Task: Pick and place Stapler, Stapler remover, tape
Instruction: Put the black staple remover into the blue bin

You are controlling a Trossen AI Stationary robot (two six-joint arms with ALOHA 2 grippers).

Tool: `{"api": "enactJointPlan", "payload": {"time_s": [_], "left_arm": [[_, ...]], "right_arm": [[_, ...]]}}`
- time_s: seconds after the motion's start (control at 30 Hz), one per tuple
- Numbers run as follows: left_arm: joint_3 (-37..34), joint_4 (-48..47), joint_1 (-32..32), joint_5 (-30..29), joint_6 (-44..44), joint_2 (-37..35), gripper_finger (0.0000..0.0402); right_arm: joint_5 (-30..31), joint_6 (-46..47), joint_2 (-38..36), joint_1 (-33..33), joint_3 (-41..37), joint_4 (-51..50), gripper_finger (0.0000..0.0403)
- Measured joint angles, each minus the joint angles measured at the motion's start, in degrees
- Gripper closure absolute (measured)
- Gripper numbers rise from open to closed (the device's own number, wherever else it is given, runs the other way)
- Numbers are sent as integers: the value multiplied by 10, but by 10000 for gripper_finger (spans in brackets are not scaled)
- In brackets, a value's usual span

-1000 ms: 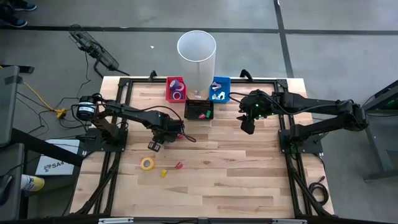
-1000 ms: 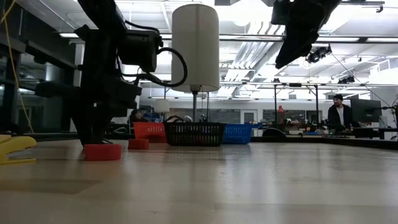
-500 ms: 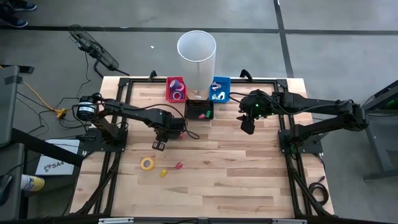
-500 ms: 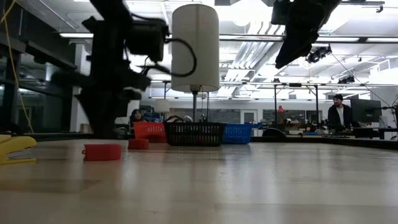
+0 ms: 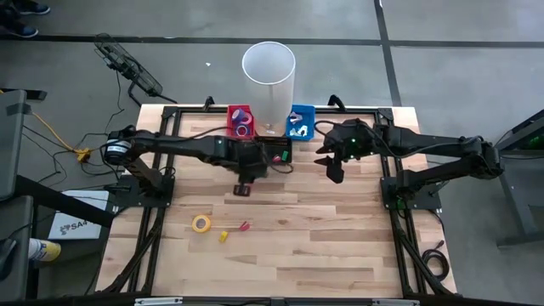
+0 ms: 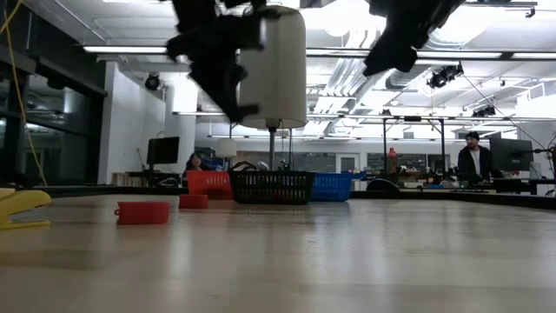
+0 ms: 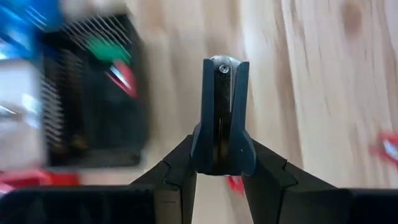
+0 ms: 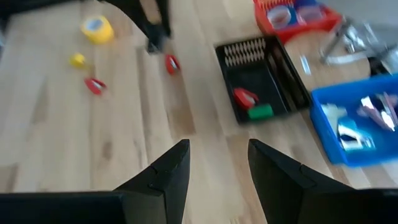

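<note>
- Gripping a dark stapler [image 7: 221, 115] between the fingers of the left gripper [image 5: 244, 183], centre of the high frame, just below the black basket [image 5: 272, 150].
- Pointing lengthwise straight out from the fingers, long axis along the arm's reach.
- Hovering right of centre, right gripper [image 5: 331, 167] parted, holding nothing.
- Lying lower left: yellow tape [image 5: 201, 223]; bare wood all around it.
</note>
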Motion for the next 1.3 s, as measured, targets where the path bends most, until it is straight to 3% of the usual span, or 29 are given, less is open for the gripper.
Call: {"api": "enactJointPlan", "payload": {"time_s": [0.43, 0.73, 1.3], "left_arm": [[105, 114, 0, -69, -1, 0, 302], [107, 199, 0, -81, -1, 0, 302], [107, 215, 0, -81, 0, 0, 302]], "right_arm": [[-76, -67, 0, 0, 0, 146, 249], [-70, -122, 0, 0, 0, 199, 249], [-67, -150, 32, 7, -1, 242, 248]]}}
